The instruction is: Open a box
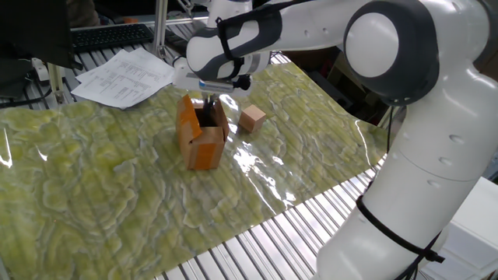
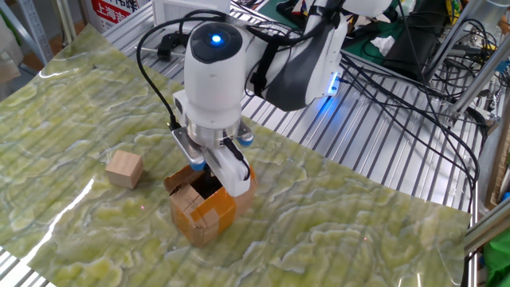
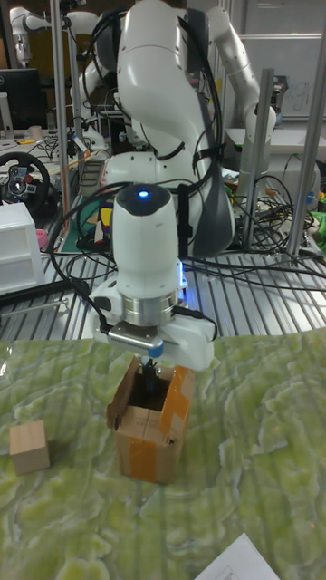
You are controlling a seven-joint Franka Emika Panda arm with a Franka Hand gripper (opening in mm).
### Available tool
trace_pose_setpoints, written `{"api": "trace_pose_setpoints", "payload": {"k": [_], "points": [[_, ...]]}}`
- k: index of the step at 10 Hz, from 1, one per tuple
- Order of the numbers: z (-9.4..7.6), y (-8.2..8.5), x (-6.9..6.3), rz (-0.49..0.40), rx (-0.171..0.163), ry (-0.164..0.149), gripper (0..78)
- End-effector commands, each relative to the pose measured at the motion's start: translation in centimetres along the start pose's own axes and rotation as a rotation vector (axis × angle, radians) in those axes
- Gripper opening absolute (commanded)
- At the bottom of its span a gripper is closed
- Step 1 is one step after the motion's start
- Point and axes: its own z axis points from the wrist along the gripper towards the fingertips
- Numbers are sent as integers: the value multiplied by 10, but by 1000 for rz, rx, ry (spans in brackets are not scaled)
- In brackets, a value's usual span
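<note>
1. One fixed view: the cardboard box (image 1: 201, 138) stands upright on the green marbled sheet (image 1: 101, 194); the gripper (image 1: 208, 110) dips into its open top.
2. The other fixed view: fingers reach inside the box (image 2: 204, 209); the jaws are closed.
3. Tall fixed view: the box (image 3: 151, 426) sits directly beneath the gripper (image 3: 152, 364).

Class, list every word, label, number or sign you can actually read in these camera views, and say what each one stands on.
Red sign behind the table, far left: white characters, cut off and too small to read.
Triangle mark on the robot arm: a symbol only, no readable words.
Printed papers beside the mat: text too small to read.
Box: no lettering visible.
Tan cube: no lettering visible.
</note>
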Motion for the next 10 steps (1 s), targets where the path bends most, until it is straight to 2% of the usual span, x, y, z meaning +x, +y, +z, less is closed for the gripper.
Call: {"api": "trace_pose_setpoints", "payload": {"k": [1,4,8,10], "points": [[-1,10,-1,25,-13,5,0],[0,28,-1,66,-24,12,0],[-8,46,-3,96,-17,25,0],[-12,61,-3,128,-13,32,0]]}}
